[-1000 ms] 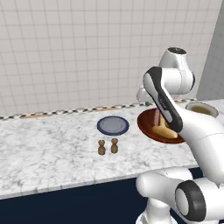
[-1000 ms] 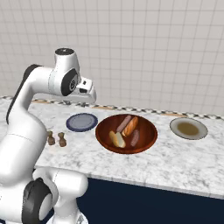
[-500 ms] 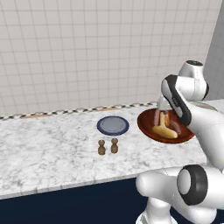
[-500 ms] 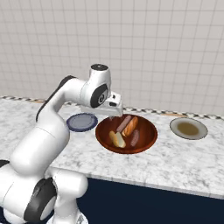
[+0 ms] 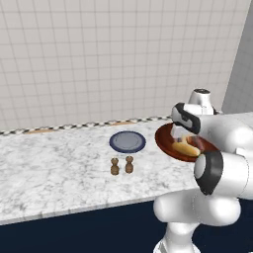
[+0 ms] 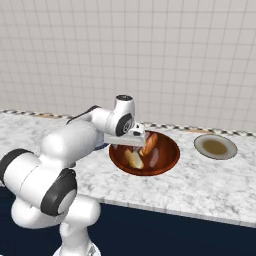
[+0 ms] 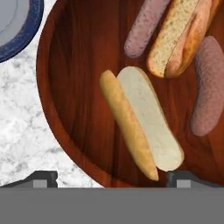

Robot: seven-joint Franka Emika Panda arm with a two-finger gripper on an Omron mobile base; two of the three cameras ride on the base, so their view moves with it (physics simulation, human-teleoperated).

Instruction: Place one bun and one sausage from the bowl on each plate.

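Note:
The wide brown wooden bowl holds two buns and two sausages. One bun lies split side up directly below my gripper, whose fingertips stand far apart, open, with nothing held. The other bun lies beyond it, between one sausage and the second sausage. In the right base view my gripper hovers low over the bowl's left part, above the bun. The blue-grey plate lies left of the bowl, bare. The beige plate lies to the right, bare.
Two small brown shakers stand on the marble counter in front of the blue plate. A tiled wall runs behind the counter. The counter's front edge lies well clear of the bowl.
The arm has swung from near the blue plate to the right and come down low over the bowl. Buns, sausages and plates have not moved.

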